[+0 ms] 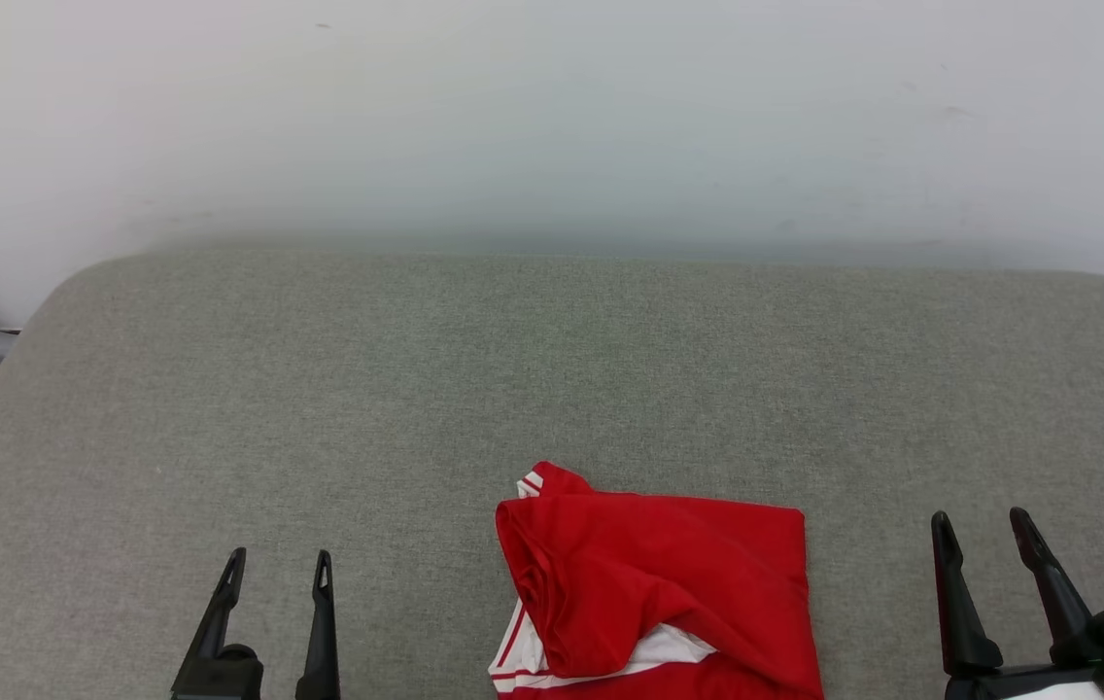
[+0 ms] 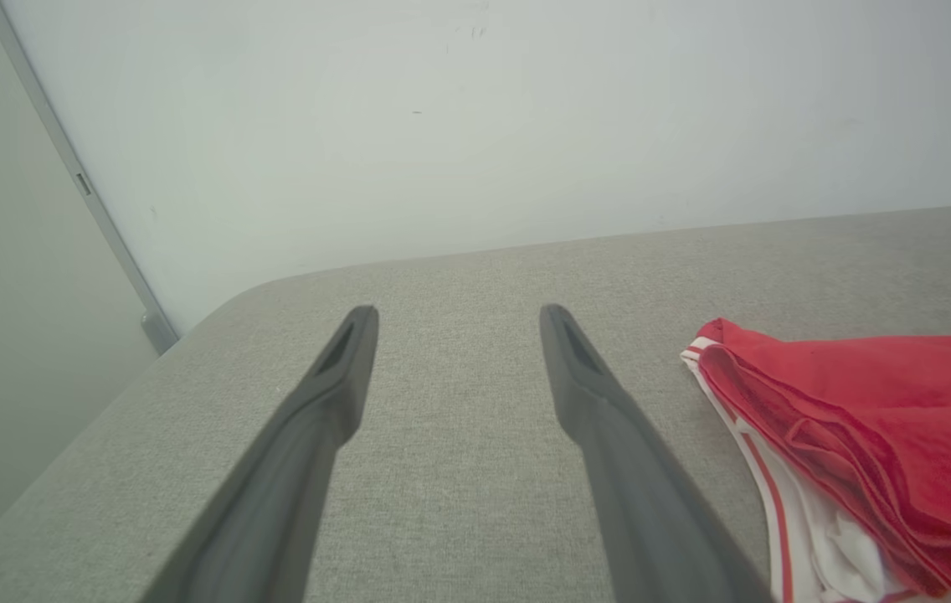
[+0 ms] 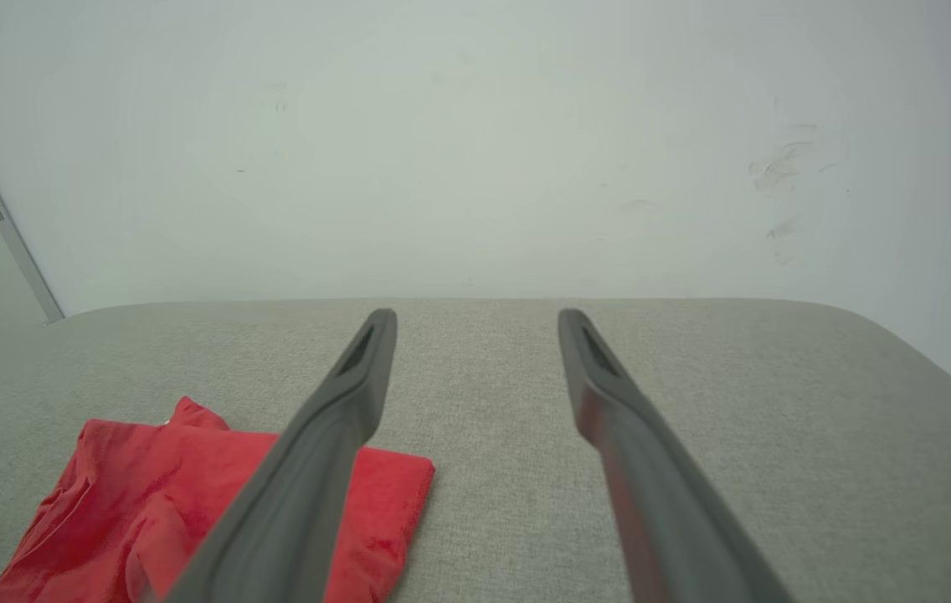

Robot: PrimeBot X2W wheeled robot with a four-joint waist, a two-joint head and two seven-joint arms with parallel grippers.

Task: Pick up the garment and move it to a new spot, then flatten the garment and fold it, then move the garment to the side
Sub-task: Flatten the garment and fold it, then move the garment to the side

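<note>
Red jersey T-shirt [image 1: 654, 593] with white striped trim lies loosely bunched at the bottom centre of the head view, on the grey fabric-covered surface [image 1: 416, 389]. The left gripper [image 1: 280, 559] sits lower left and the right gripper [image 1: 981, 520] lower right. Both are spread wide, empty, and well apart from the cloth on either side. For a clean lift, I'd pinch through every layer at an edge rather than just the loose top fold.

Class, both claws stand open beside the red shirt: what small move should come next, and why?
Probably swing the right claw inward to grip the right edge of the red T-shirt. The shirt lies bunched on the grey padded surface, untouched; the left claw and right claw both stand open, empty.
</note>
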